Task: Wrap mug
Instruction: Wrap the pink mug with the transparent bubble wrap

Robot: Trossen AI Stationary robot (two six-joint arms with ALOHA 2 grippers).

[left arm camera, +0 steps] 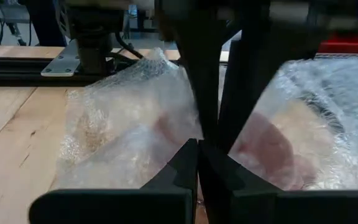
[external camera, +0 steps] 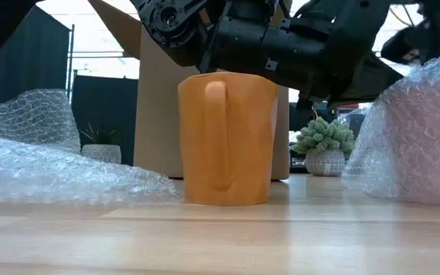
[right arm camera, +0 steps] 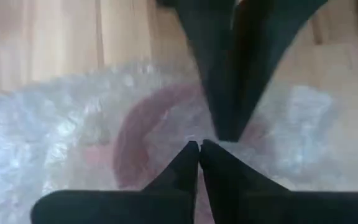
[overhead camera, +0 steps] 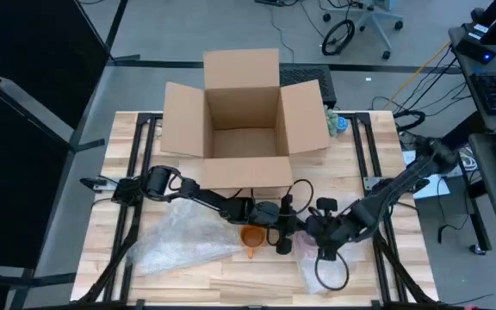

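Mug point(overhead camera: 251, 235) upright on the table point(overhead camera: 231, 275), near its front middle, orange, handle facing the low camera.

An open box point(overhead camera: 241, 120) stands behind it. One bubble wrap sheet point(overhead camera: 179, 234) lies bunched just left of the mug; a second wrap point(overhead camera: 310, 258) lies to its right, something reddish showing dimly through it. The left gripper point(overhead camera: 281, 226) hangs just right of the mug, fingers pressed together on nothing. The right gripper point(overhead camera: 327, 250) sits over the second wrap, fingertips likewise closed and empty.
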